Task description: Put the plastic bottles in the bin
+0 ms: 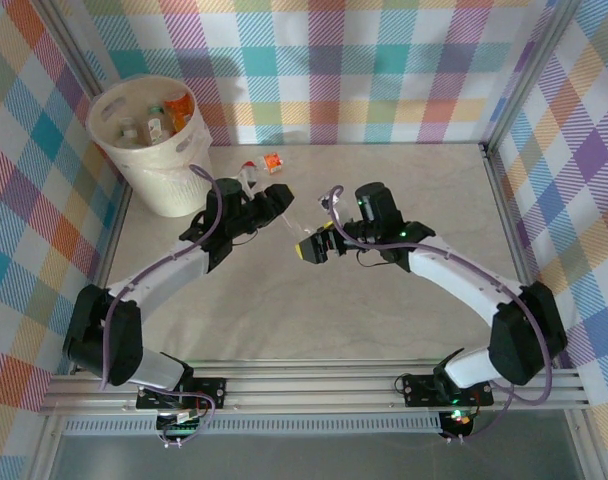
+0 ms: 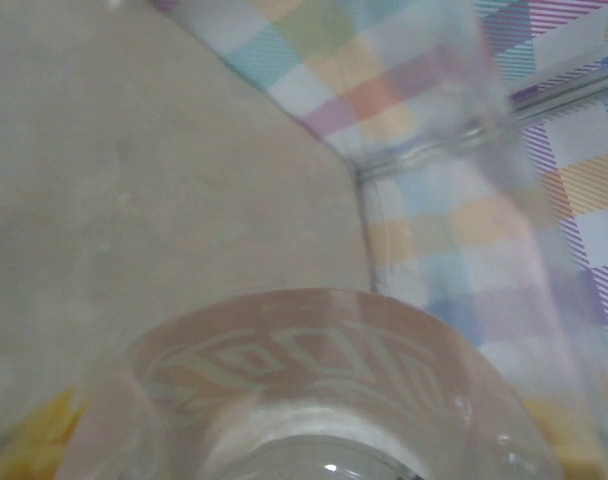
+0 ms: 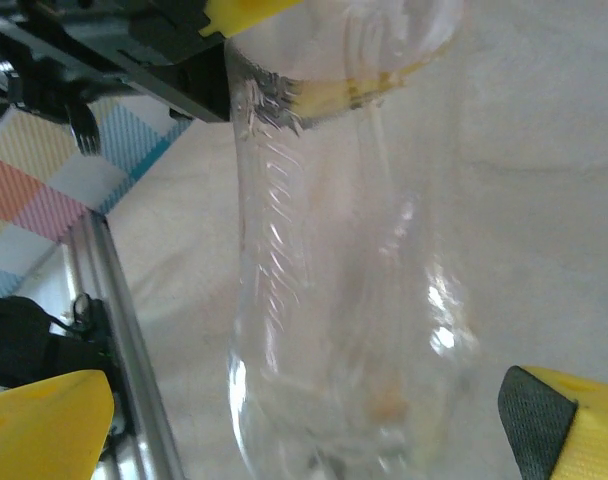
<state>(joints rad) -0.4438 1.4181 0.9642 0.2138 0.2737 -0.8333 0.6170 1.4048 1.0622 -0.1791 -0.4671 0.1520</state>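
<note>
A clear plastic bottle (image 3: 334,280) hangs in the air between my two grippers above the middle of the table (image 1: 384,200). My left gripper (image 1: 287,203) is shut on its far end, its yellow fingers (image 3: 246,10) pressing the bottle's sides. The bottle's embossed clear base (image 2: 314,390) sits right up against the left wrist camera. My right gripper (image 3: 309,425) stands open, its yellow pads (image 3: 44,425) wide apart on either side of the bottle and clear of it. The cream-white bin (image 1: 114,150) stands at the back left with several bottles (image 1: 156,125) inside.
Two small bottles (image 1: 249,172), one with an orange label (image 1: 273,161), lie on the table just right of the bin. Plaid walls with metal frame posts (image 1: 499,170) close in the table on three sides. An aluminium rail (image 1: 314,385) runs along the near edge.
</note>
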